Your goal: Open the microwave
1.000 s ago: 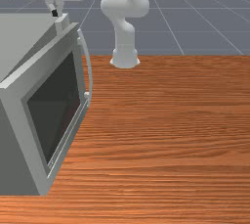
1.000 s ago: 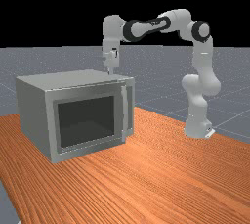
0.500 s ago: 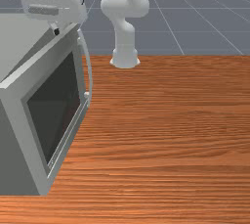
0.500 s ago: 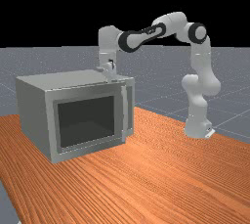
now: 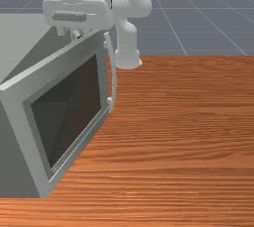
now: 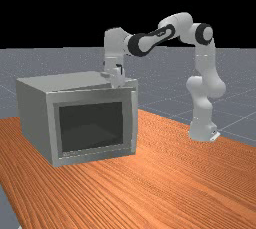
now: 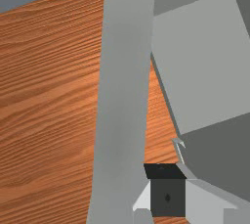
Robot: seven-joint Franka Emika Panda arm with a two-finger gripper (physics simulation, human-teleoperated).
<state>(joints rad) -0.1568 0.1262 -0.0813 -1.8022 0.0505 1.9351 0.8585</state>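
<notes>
Front view's left has the microwave, door ajar, handle along its free edge. Just behind that door's top is the gripper, and I'd guess it's tucked there to shove from the inside instead of tugging the handle. Can't tell how wide the jaws are or whether they've got hold of anything, tbh. Hand's pointing pretty much straight down, and farther back the arm arches high over to its base at the far view's right.

Wooden table, pale-lined grey floor
</notes>
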